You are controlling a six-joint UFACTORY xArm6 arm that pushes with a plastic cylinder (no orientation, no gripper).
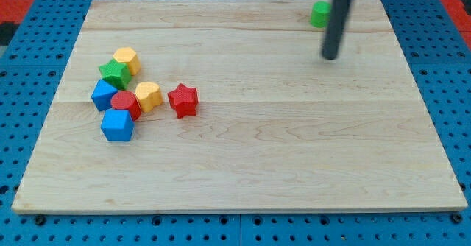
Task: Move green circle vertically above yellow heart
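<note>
the green circle (319, 14) sits near the surface's (294, 150) top edge at the view's right, partly behind the rod. my tip (330, 57) is moving just below it. the yellow heart (149, 96) lies far left among clustered blocks. no claw, no writing readable.

the rod (335, 25) covers the green circle's (319, 14) right side.

**No legible markings**

No text, label, brand, number or sign could be read anywhere in the camera view. The wooden counter (243, 150) showed only plain grain, the coloured blocks carried bare faces, and the blue perforated surface (29, 76) around the counter bore no writing.
</note>
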